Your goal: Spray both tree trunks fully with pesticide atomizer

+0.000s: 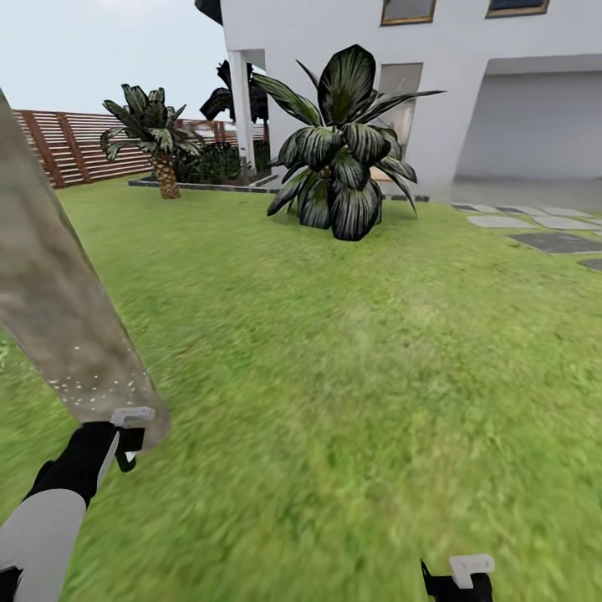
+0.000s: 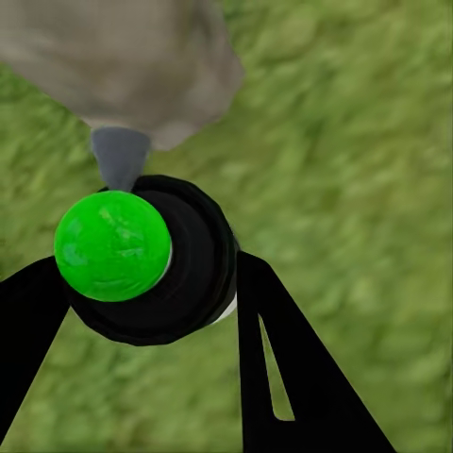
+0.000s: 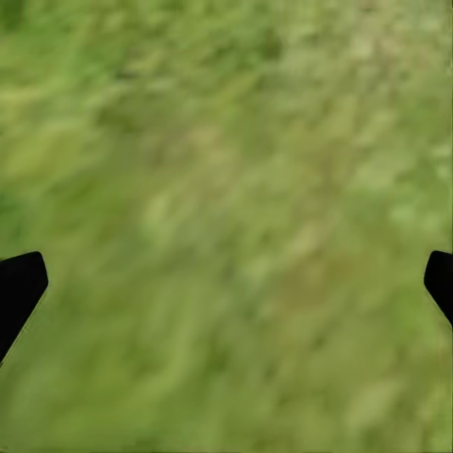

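A thick trunk [image 1: 58,309] of mottled grey-brown bark leans across the left of the head view, with fine white specks of pesticide [image 1: 84,380] on its lower part. My left gripper [image 1: 125,436] is right at the trunk's base. In the left wrist view it is shut on the pesticide atomizer [image 2: 193,283], a dark round body with a bright green ball [image 2: 111,245] and a grey nozzle [image 2: 120,156] pointing at the trunk [image 2: 123,57] from very close. My right gripper [image 1: 464,577] hangs low over the lawn, its fingers [image 3: 19,288] wide apart and empty.
A big striped palm [image 1: 339,150] stands ahead on the lawn, a smaller palm [image 1: 155,134] left of it by the brown slat fence [image 1: 67,146]. The white house [image 1: 468,84] and grey stepping stones [image 1: 552,241] lie at the back right.
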{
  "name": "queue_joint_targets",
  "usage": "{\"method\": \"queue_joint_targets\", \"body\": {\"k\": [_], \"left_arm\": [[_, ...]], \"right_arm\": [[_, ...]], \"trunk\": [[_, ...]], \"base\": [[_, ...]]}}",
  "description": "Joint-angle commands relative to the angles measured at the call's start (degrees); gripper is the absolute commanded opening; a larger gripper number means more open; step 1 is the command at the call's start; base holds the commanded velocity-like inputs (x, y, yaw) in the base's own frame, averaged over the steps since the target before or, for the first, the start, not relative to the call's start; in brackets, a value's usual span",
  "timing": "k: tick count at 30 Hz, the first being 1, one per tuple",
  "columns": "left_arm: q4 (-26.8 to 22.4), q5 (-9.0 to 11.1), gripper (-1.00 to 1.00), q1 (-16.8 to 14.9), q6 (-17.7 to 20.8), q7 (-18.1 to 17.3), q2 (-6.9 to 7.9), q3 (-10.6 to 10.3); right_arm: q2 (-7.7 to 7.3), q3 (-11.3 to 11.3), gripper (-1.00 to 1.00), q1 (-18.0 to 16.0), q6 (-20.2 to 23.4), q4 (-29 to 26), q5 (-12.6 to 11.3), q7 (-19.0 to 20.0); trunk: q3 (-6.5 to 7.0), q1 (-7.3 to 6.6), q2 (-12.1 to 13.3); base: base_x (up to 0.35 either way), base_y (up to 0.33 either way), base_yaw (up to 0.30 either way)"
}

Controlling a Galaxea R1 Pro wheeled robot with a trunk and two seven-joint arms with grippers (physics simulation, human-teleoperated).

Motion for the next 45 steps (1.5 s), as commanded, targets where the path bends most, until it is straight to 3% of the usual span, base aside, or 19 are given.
{"method": "queue_joint_targets", "body": {"k": [1,8,18,23,25,45], "left_arm": [[0.0,0.0,-1.0,0.0,0.0,0.0,0.0,0.0],[-0.1,1.7,-1.0,0.0,-0.1,0.0,0.07,0.0],[-0.1,2.1,-1.0,0.0,-0.1,0.0,-0.05,0.0],[-0.6,6.5,-1.0,0.0,-0.2,0.0,0.09,0.2],[-0.6,6.9,-1.0,0.0,-0.5,-0.1,0.1,0.0],[-2.7,6.4,-1.0,-0.7,0.3,-0.1,0.41,-0.7]], "right_arm": [[0.0,0.0,1.0,0.0,0.0,0.0,0.0,0.0],[0.0,-0.1,1.0,0.0,0.0,0.0,0.0,0.0],[0.0,0.0,1.0,0.0,0.0,0.0,0.0,0.0],[0.0,0.0,1.0,0.0,0.0,0.0,0.0,0.0],[0.0,0.0,1.0,0.0,0.0,0.0,0.0,0.0],[0.0,-0.1,1.0,0.0,0.0,0.0,0.0,0.0]], "trunk": [[0.0,0.0,0.0],[0.0,0.0,0.0],[0.0,0.0,0.0],[0.0,0.0,0.0],[0.0,0.0,0.0],[0.0,0.0,0.0]], "base": [[0.237,-0.185,0.277],[0.237,-0.185,0.277],[0.191,-0.215,0.277],[-0.011,-0.27,0.277],[0.003,-0.263,0.277],[-0.016,-0.091,0.226]]}}
